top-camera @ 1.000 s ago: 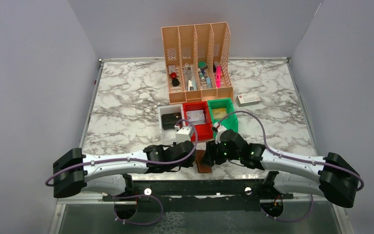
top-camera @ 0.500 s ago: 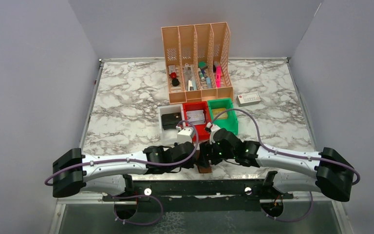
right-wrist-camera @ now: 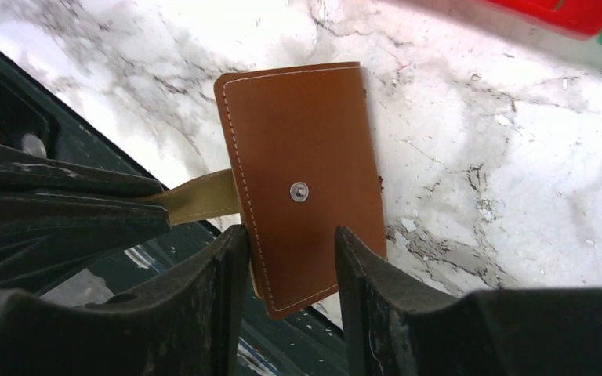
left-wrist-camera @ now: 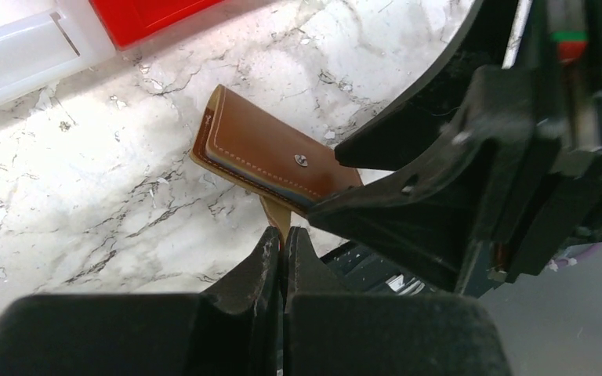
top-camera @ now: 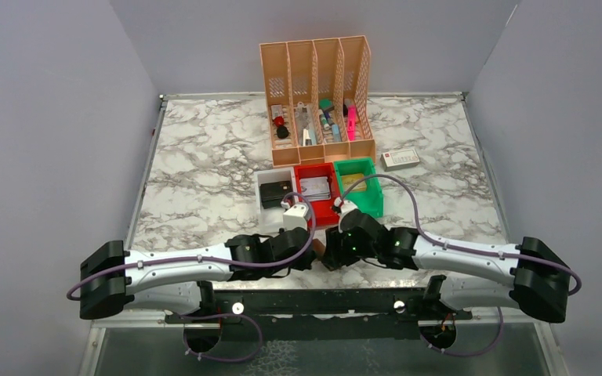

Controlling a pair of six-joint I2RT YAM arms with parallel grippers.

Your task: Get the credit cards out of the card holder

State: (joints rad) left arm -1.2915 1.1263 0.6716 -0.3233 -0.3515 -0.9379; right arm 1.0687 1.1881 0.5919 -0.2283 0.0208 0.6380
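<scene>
The brown card holder [right-wrist-camera: 306,141] hangs closed above the table's near edge; a metal snap [right-wrist-camera: 299,190] shows on its cover. Thin bluish edges of the credit cards [left-wrist-camera: 260,180] peek out between its covers. My left gripper [left-wrist-camera: 284,235] is shut on the holder's tan strap [right-wrist-camera: 200,196]. My right gripper [right-wrist-camera: 290,235] is open, its fingers standing over the holder's near end with the cover showing between them. From above, only a sliver of the holder [top-camera: 320,247] shows between the left gripper [top-camera: 307,254] and the right gripper [top-camera: 331,254].
Just behind the grippers stand a white bin [top-camera: 266,178] with a black case, a red bin [top-camera: 307,169] with flat grey items, and a green bin [top-camera: 371,196]. An orange file organiser [top-camera: 317,98] and a white box with a red end [top-camera: 400,159] sit farther back.
My right gripper has turned slightly over the holder, its jaws narrowing. The holder, earlier plain at the table's edge, is now mostly covered by both grippers.
</scene>
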